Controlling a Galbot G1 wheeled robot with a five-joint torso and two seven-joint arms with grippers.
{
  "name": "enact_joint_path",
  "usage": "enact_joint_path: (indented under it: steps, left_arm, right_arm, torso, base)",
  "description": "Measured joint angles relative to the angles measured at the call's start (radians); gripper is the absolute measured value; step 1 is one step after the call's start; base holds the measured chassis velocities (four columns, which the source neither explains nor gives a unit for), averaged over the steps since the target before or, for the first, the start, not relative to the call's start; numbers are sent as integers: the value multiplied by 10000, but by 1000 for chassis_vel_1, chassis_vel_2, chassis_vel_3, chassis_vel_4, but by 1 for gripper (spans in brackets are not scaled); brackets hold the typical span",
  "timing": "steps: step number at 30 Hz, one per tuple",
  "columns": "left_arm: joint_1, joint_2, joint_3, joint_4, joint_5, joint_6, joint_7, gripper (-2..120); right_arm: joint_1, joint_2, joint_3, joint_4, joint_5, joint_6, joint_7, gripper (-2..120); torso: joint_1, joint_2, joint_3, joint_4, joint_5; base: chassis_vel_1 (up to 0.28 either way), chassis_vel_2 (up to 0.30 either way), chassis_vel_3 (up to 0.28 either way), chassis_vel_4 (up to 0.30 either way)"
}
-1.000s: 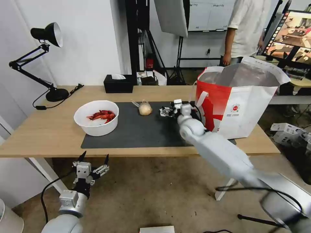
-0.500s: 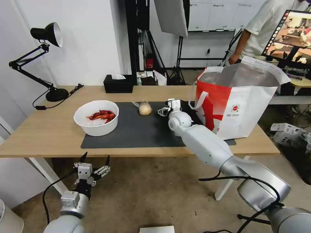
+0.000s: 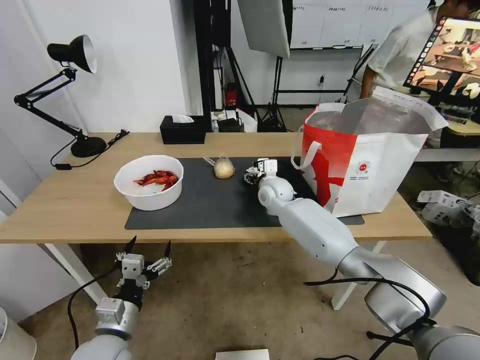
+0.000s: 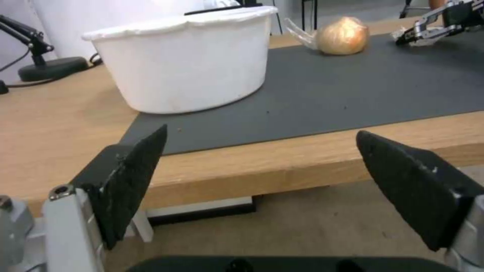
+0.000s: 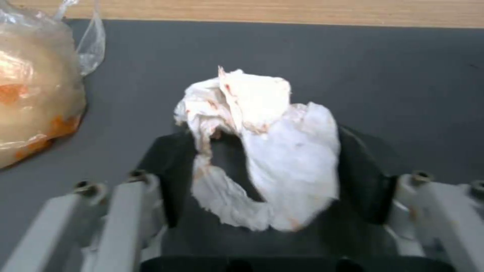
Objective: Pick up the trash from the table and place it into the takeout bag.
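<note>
Left gripper (image 3: 148,248) parked below table (image 3: 75,200) edge, fingers spread wide. Bowl (image 3: 149,188) on mat's (image 3: 210,200) left end. Knotted bag (image 3: 224,168) at mat's far edge. Right gripper (image 5: 262,173) low over mat beside knotted bag, closing on tissue (image 5: 262,147). Takeout bag (image 3: 370,155) upright at right.

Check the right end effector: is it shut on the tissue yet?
Not clearly. The crumpled tissue sits between the right end effector's pads over the mat; the pictures do not show whether they press it.
</note>
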Motion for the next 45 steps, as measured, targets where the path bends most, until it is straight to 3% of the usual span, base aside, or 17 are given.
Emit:
enact_joint_path:
  steps: [8,17,20,26,28,30,32,34,36,40,42,43,45]
  left_arm:
    - [11,11,54,0,2,-47,5,100]
    - [23,-2,125,1,45,-79,10,100]
    - [48,-23,128,-27,61,-86,12,100]
    - [170,-99,123,-237,119,-94,16,100]
    - [185,-100,118,-257,122,-95,9,100]
    - [198,-78,113,-296,131,-96,10,100]
    - [198,-75,113,-295,131,-95,10,100]
    - [194,-46,132,-296,145,-96,3,100]
    - [190,-45,149,-298,159,-96,-1,100]
    - [189,-56,271,-298,230,-89,-6,100]
    - [177,-58,398,-298,267,-68,-7,100]
    - [177,-58,398,-298,267,-68,-7,100]
    - [142,-57,484,-300,278,-58,-7,100]
  right_arm:
    - [-197,-102,-51,184,-96,273,-48,33]
    - [-782,-557,-160,907,-1547,1380,-509,0]
    - [-1142,-848,-27,1674,-2082,1764,-529,0]
    - [-2454,-2005,658,4799,-2602,2433,-359,0]
    - [-2629,-2191,799,5227,-2610,2526,-342,0]
    - [-3029,-2794,1407,6665,-2532,2693,-196,0]
    - [-3041,-2839,1452,6758,-2512,2695,-183,0]
    - [-2962,-3596,2124,7956,-1999,2668,55,0]
    - [-2846,-3813,2331,8188,-1811,2599,188,0]
    - [-2088,-4705,3014,8634,-668,1592,1395,0]
    - [-1457,-5240,3274,8342,659,732,2327,0]
    - [-1457,-5240,3274,8342,659,732,2327,0]
    - [-970,-5555,3355,7947,1883,-155,2921,0]
  torso:
    - [0,1,0,4,0]
    - [4,-4,8,6,3]
    - [4,-3,6,5,4]
    - [3,-3,3,6,5]
    - [3,-3,4,4,5]
    - [3,-3,3,4,3]
    - [2,-3,3,4,3]
    - [2,-3,2,4,4]
    - [2,-2,2,4,2]
    - [3,-1,3,5,0]
    - [2,-2,2,3,3]
    - [2,-2,2,3,3]
    - [3,-2,3,3,6]
  base:
    - [0,0,0,0]
    - [0,0,0,0]
    - [0,0,0,0]
    - [0,0,0,0]
    - [0,0,0,0]
    - [0,0,0,0]
    - [0,0,0,0]
    - [0,0,0,0]
    - [0,0,0,0]
    - [0,0,0,0]
    - [0,0,0,0]
    - [0,0,0,0]
    - [0,0,0,0]
